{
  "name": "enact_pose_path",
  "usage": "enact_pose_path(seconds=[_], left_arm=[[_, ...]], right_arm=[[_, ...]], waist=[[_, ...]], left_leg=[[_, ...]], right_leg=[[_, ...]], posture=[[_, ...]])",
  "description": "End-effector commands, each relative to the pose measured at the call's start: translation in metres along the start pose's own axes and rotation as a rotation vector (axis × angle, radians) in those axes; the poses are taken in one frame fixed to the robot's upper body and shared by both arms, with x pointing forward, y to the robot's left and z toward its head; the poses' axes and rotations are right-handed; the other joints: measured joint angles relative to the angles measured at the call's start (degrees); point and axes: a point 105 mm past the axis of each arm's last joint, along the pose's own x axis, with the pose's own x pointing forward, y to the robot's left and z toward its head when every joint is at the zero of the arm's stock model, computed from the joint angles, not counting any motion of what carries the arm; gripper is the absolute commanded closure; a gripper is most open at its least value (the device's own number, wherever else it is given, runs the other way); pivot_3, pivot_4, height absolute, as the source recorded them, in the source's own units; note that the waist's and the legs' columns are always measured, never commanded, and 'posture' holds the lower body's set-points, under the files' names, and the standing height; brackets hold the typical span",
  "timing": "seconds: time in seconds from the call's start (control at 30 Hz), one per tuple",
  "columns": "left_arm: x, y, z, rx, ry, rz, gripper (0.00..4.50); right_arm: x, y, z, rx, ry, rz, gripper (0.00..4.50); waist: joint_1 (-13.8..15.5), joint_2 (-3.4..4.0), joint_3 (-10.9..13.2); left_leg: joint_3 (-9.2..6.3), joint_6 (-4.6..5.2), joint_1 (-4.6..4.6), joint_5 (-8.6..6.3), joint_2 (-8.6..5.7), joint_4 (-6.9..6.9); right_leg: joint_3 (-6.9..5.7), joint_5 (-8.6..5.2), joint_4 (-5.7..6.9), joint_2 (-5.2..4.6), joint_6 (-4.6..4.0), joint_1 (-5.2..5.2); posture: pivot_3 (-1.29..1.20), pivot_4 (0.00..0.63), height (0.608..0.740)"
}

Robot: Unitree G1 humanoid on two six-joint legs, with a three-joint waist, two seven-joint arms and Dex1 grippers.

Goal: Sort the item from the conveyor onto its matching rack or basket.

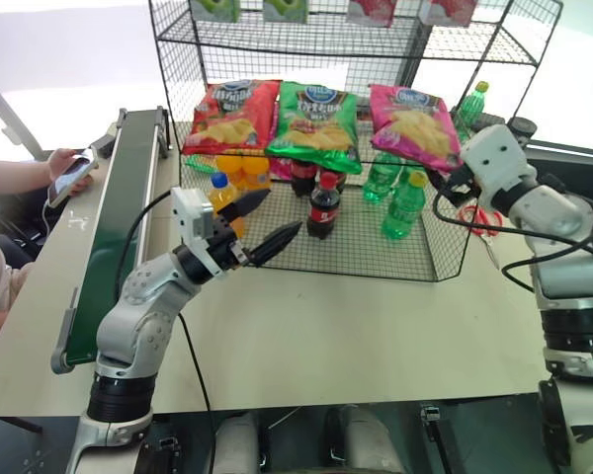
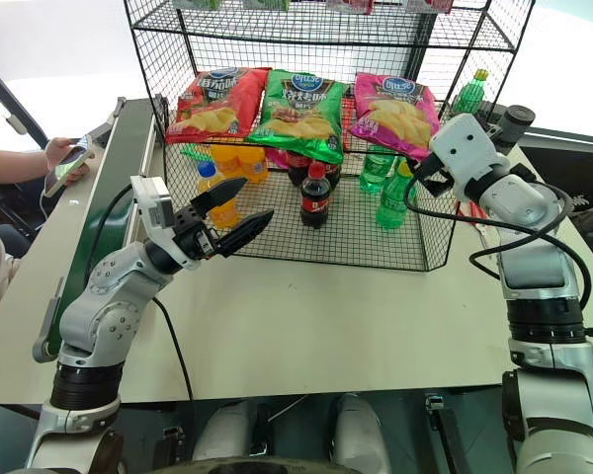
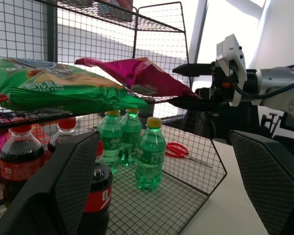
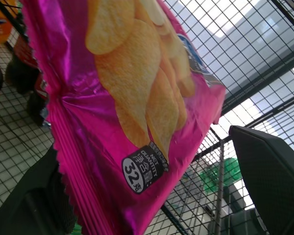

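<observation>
The item, a magenta-pink chip bag, lies on the middle tier of the black wire rack, at its right end beside a green bag. My right gripper stands open at the rack's right side. Its two fingers sit above and below the bag's near corner without pressing on it. The right wrist view has the pink bag filling the gap between those spread fingers. My left gripper is open and empty, held in front of the rack's bottom tier. The dark-green conveyor runs along the table's left side.
A red chip bag and a green chip bag share the middle tier. Cola bottles, green bottles and orange bottles stand on the bottom tier. Red scissors lie right of the rack. A person's hand with a phone rests left of the conveyor.
</observation>
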Motion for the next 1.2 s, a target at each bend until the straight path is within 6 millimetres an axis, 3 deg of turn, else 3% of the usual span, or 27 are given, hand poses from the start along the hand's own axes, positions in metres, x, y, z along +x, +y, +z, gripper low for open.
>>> enact_pose_path(seconds=[0.03,0.23,0.3,0.53,0.57,0.73,0.87,0.97,1.07,1.2], left_arm=[[0.003,-0.007,0.007,0.045,-0.022,-0.025,0.0],[0.004,-0.008,0.006,0.059,-0.011,-0.032,0.0],[0.004,-0.008,0.006,0.059,-0.013,-0.031,0.0],[0.005,-0.007,0.006,0.065,-0.015,-0.025,0.0],[0.005,-0.007,0.006,0.065,-0.014,-0.025,0.0],[0.004,-0.009,0.005,0.07,-0.01,-0.026,0.0],[0.004,-0.009,0.005,0.074,-0.009,-0.023,0.0],[0.004,-0.01,0.004,0.075,-0.006,-0.02,0.0],[0.003,-0.01,0.003,0.073,-0.002,-0.017,0.0],[0.001,-0.009,0.0,0.083,0.014,-0.008,0.0]], right_arm=[[-0.007,-0.012,0.026,0.02,-0.13,-0.031,0.04],[-0.009,-0.002,0.031,0.027,-0.167,0.018,0.04],[-0.01,0.002,0.028,0.017,-0.158,0.034,0.81],[-0.009,0.006,0.017,-0.071,-0.128,0.045,4.21],[-0.008,0.004,0.018,-0.101,-0.13,0.038,4.44],[-0.001,-0.009,0.017,-0.305,-0.118,0.017,4.44],[0.002,-0.006,0.009,-0.386,-0.103,0.055,4.44],[0.001,-0.01,0.008,-0.336,-0.118,0.039,4.44],[-0.001,-0.011,0.012,-0.288,-0.146,0.047,3.61],[-0.007,-0.01,0.017,-0.249,-0.17,0.074,1.76]], waist=[[0.0,0.0,0.0],[0.0,0.0,0.0],[0.1,0.0,0.0],[0.0,0.0,0.0],[0.0,0.0,0.0],[0.0,0.01,0.0],[0.0,0.01,0.0],[0.0,0.01,0.0],[0.0,0.01,0.0],[0.0,0.01,0.0]], left_leg=[[0.0,0.01,0.0,0.0,0.0,0.0],[0.0,0.08,0.0,-0.04,0.0,0.0],[0.0,0.08,0.0,-0.04,0.0,0.0],[0.0,0.08,0.0,-0.05,-0.01,0.0],[0.0,0.08,0.0,-0.05,-0.01,0.0],[0.01,0.02,0.0,-0.01,-0.04,0.0],[0.01,0.01,0.0,0.0,-0.03,0.0],[0.02,0.0,0.0,0.0,-0.03,0.0],[0.02,0.0,0.0,0.0,-0.03,0.01],[0.01,0.0,0.01,0.0,-0.02,0.01]], right_leg=[[0.0,0.0,0.0,0.0,0.0,0.0],[0.0,0.0,-0.01,0.0,0.0,0.01],[0.0,0.0,-0.01,-0.01,0.0,0.01],[-0.01,0.0,0.0,-0.01,0.0,0.0],[0.0,0.0,0.0,-0.01,0.0,0.0],[0.01,0.0,0.01,-0.02,0.0,-0.02],[0.0,0.0,0.0,-0.01,0.0,-0.01],[0.01,0.0,-0.02,-0.02,0.0,0.0],[0.01,0.0,-0.02,-0.03,0.0,0.01],[0.0,0.0,-0.01,-0.03,0.0,0.01]], posture=[[0.0,0.15,0.74],[0.0,0.15,0.74],[0.0,0.15,0.74],[0.0,0.15,0.74],[0.0,0.15,0.74],[0.0,0.15,0.74],[0.0,0.15,0.74],[0.0,0.15,0.74],[0.0,0.15,0.74],[0.0,0.15,0.74]])
